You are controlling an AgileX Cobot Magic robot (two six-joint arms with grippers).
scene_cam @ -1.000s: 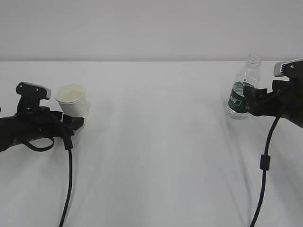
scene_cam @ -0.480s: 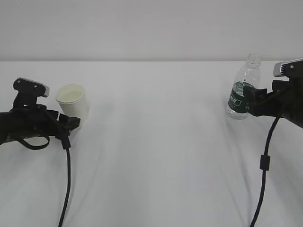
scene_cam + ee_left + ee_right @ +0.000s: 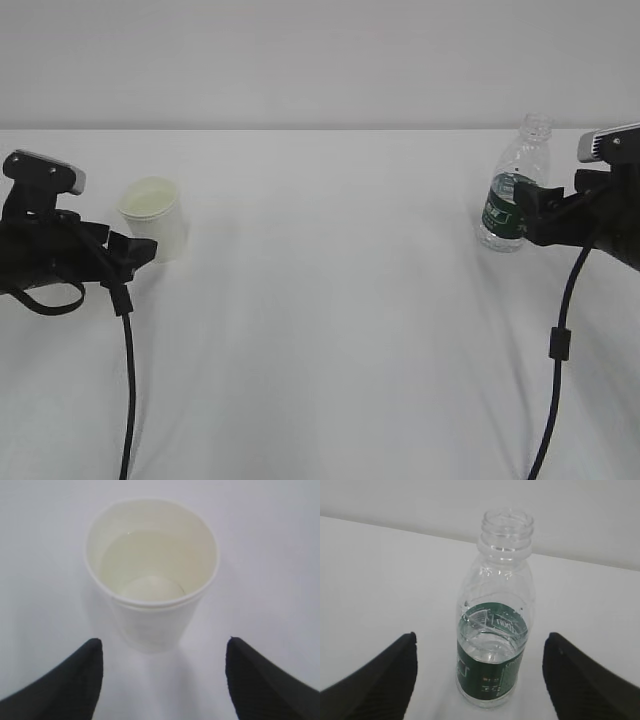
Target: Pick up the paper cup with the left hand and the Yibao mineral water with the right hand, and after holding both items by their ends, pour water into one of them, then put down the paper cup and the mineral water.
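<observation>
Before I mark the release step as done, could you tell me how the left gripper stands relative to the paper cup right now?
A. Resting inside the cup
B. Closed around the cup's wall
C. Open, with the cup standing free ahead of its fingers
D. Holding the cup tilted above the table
C: in the left wrist view the paper cup stands upright on the table, clear of both black fingers of the open left gripper.

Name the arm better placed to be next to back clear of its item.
Right. The right hand stands open close around the Yibao mineral water, while the left hand is open and already short of the paper cup.
</observation>
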